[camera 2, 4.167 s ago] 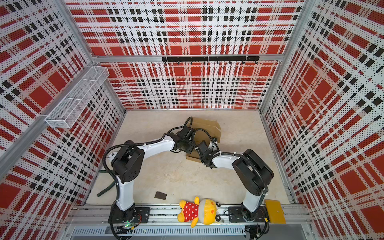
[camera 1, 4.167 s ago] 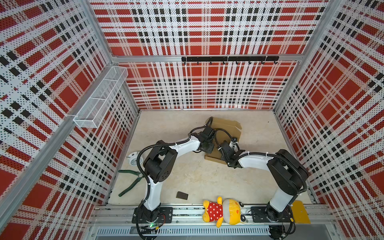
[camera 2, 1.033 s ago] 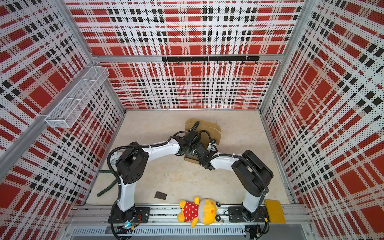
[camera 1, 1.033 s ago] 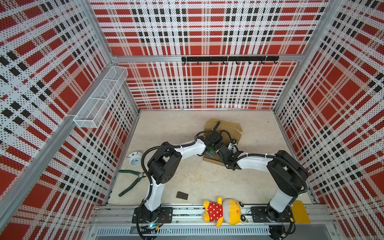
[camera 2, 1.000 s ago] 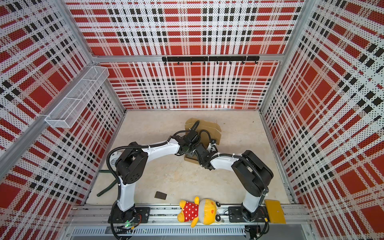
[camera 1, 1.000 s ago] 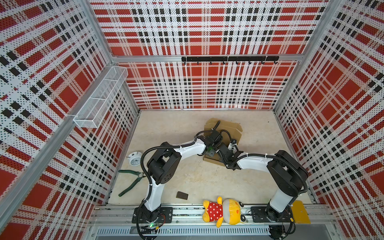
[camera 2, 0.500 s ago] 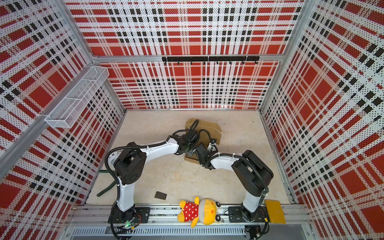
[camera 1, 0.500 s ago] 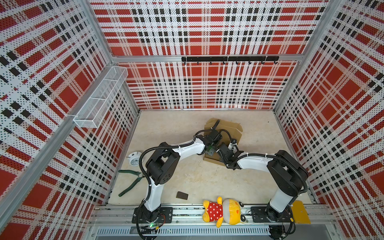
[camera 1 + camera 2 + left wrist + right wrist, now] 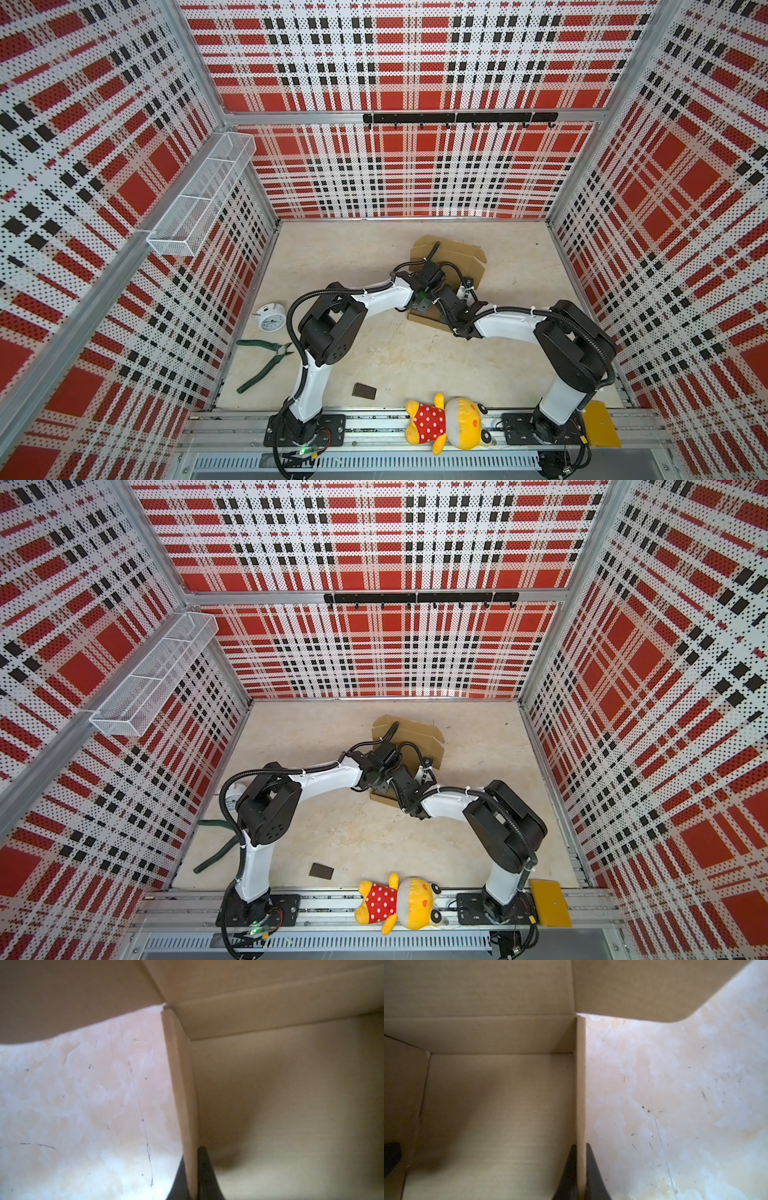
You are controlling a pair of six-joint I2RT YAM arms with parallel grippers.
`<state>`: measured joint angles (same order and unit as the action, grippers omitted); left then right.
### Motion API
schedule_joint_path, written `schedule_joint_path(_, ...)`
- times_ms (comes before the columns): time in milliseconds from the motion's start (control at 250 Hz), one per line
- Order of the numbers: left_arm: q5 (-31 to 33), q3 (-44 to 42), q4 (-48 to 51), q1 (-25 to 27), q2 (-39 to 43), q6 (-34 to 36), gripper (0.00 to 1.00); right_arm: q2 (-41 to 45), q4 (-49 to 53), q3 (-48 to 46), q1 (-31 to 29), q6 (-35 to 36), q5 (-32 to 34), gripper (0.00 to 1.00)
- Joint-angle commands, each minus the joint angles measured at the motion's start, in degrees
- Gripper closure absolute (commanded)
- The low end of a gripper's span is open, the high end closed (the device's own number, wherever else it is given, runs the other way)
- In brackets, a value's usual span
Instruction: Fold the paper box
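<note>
Left tool (image 9: 192,1157), right tool (image 9: 581,1146), each clamped on an upright paper box (image 9: 457,255) wall

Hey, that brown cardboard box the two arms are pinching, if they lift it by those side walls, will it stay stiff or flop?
Probably semi-stiff: the plain brown corrugated cardboard box has scored creases, so panels should hinge there rather than bending elsewhere. Likely light: its pinched wall looks thin. The free flap may swing when lifted.
</note>
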<state>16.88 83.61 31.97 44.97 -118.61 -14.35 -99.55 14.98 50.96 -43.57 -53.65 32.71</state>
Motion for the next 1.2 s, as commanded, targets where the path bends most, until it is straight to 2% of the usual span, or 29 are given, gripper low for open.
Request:
schedule_joint_path(0, -1.27, 0.66, 1.34, 1.79, -1.93, -0.45, 0.92, 0.15, -2.15, 1.42, -0.37, 1.18, -0.50, 1.00)
schedule_joint_path(92, -2.09, 0.76, 1.61, 2.16, 0.26, -0.31, 0.69, 0.53, -1.57, 1.37, -0.13, 1.18, -0.49, 1.00)
schedule_joint_path(232, -2.82, -1.04, 0.70, 2.43, 6.31, 0.50, 0.58, 1.29, -0.35, 1.36, 0.13, 1.39, 0.42, 1.00)
schedule_joint_path(304, -3.11, -3.05, -0.24, 2.13, 9.87, 1.67, 0.47, 1.55, 0.04, 1.36, 0.32, 1.43, 0.50, 1.00)
schedule_joint_path(352, -3.87, -4.78, -0.98, 1.40, 12.49, 2.15, 0.43, 1.42, 0.27, 1.50, 0.33, 1.35, 0.54, 1.00)
schedule_joint_path(496, -7.03, -11.29, -4.71, -2.09, 20.20, 4.99, 0.38, 0.67, 1.37, 2.12, 0.33, 1.21, 0.79, 1.00)
schedule_joint_path(620, -6.76, -14.96, -7.30, -3.28, 25.38, 10.07, 0.34, 0.92, 2.20, 2.83, 0.33, 1.52, 0.88, 0.88)
schedule_joint_path(712, -9.46, -14.94, -7.37, -5.06, 27.61, 13.21, 0.32, 2.13, 2.91, 3.01, 0.34, 1.45, 1.30, 0.80)
schedule_joint_path(920, -20.88, -13.89, -6.56, -12.33, 30.70, 18.14, 0.25, 5.82, 4.21, 2.79, 0.33, 2.01, 0.99, 0.69)
schedule_joint_path(1197, -37.99, -14.52, -7.07, -24.08, 33.65, 18.52, 0.21, 15.24, 8.20, -1.02, 0.34, 3.78, -0.29, 0.54)
